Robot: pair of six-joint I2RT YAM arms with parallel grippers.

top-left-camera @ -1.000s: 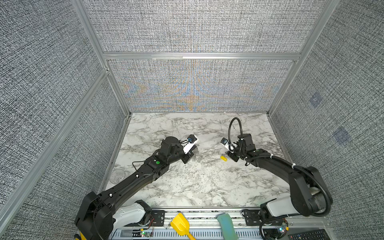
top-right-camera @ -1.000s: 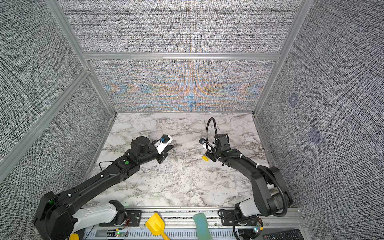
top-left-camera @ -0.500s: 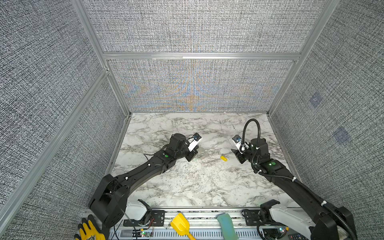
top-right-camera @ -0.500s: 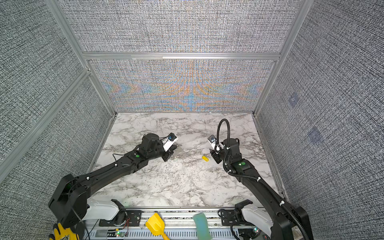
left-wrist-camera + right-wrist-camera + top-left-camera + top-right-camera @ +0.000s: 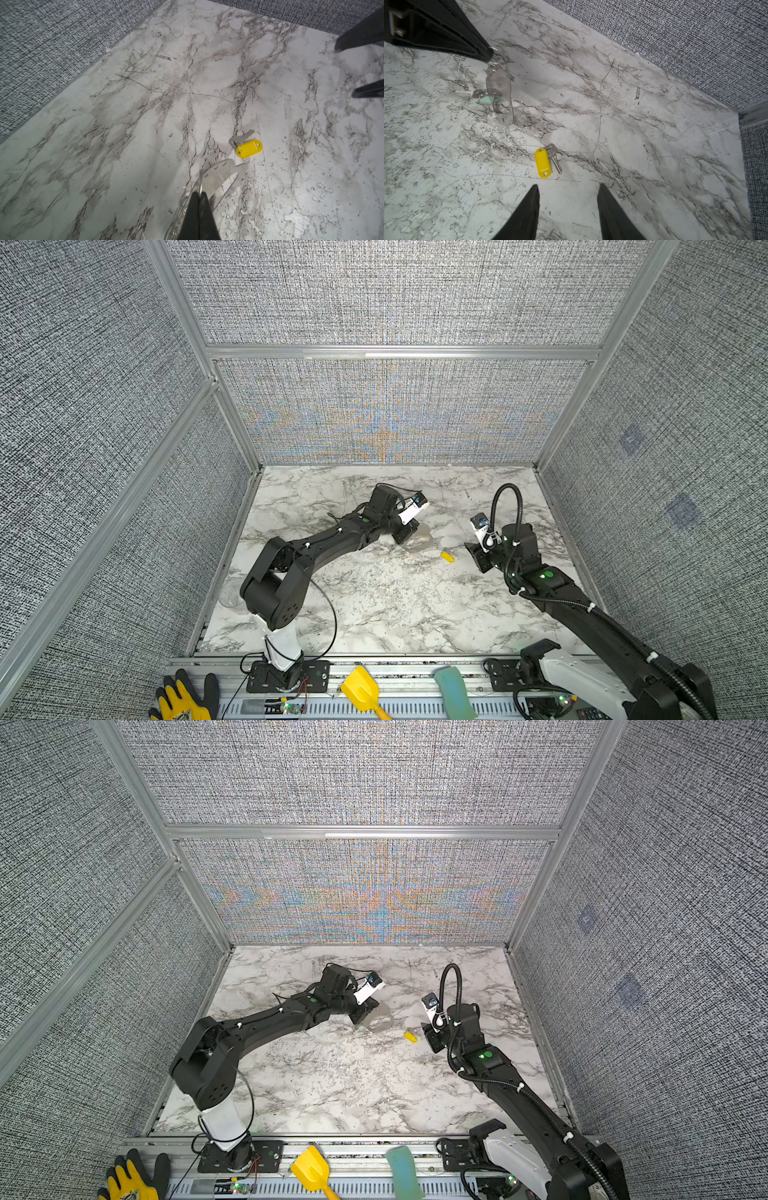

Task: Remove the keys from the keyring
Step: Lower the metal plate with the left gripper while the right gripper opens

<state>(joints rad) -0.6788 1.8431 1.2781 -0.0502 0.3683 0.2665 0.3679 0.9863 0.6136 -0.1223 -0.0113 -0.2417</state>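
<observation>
Keyring (image 5: 219, 172) apparently in left hand (image 5: 199, 195)

Lab test cell: grey fabric walls (image 5: 395, 294), aluminium framing (image 5: 399, 352), marble-patterned tabletop (image 5: 395, 605).

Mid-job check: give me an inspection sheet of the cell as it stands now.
Surface: marble tabletop, scuffed.
Job's things: yellow-tagged key lies loose on the tabletop; keyring held at one end, teal-tagged key apparently still attached.
Clutter: yellow scoop, teal block, glove along the front rail.
Grippers: left gripper shut on keyring; right gripper open, empty, near the yellow-tagged key.
Cables: black hose arcs above right gripper; thin cable loops over tabletop, front left.
Surroundings: grey fabric walls, aluminium frame.
</observation>
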